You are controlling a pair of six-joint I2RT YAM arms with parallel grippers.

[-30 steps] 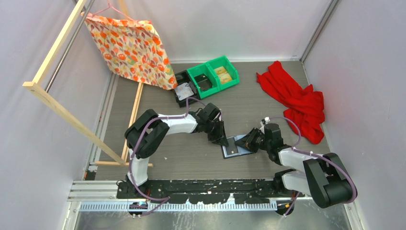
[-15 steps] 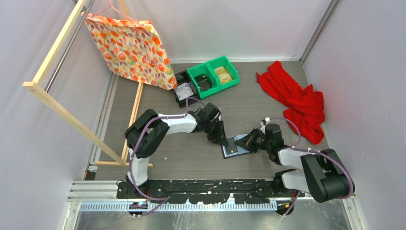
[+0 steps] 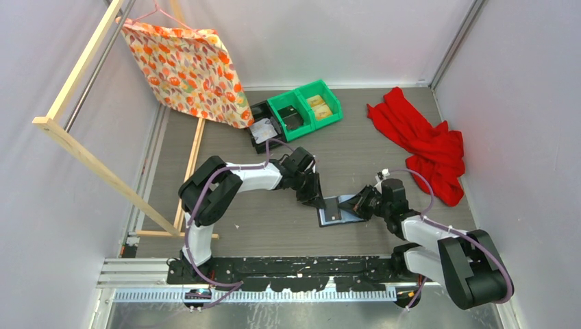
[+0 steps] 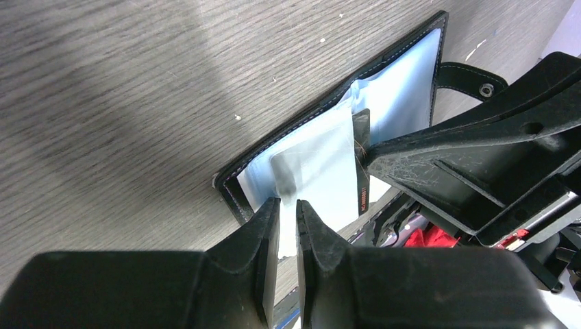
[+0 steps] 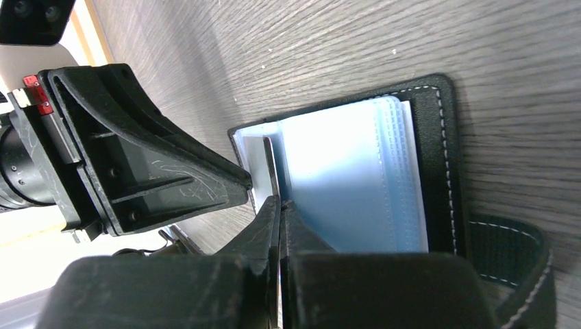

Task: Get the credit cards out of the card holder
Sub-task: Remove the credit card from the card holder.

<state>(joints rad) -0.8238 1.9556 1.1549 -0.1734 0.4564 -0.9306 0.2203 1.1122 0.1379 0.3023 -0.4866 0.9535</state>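
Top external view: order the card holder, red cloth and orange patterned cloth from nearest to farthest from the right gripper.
1. card holder, at the right gripper.
2. red cloth, far right.
3. orange patterned cloth, hanging far left.

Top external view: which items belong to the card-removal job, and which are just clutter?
Job:
- card holder, lying open
- dark credit card in its sleeves
- left gripper
- right gripper

Lying about:
- green bins
- black bin
- red cloth
- patterned cloth
- wooden rack
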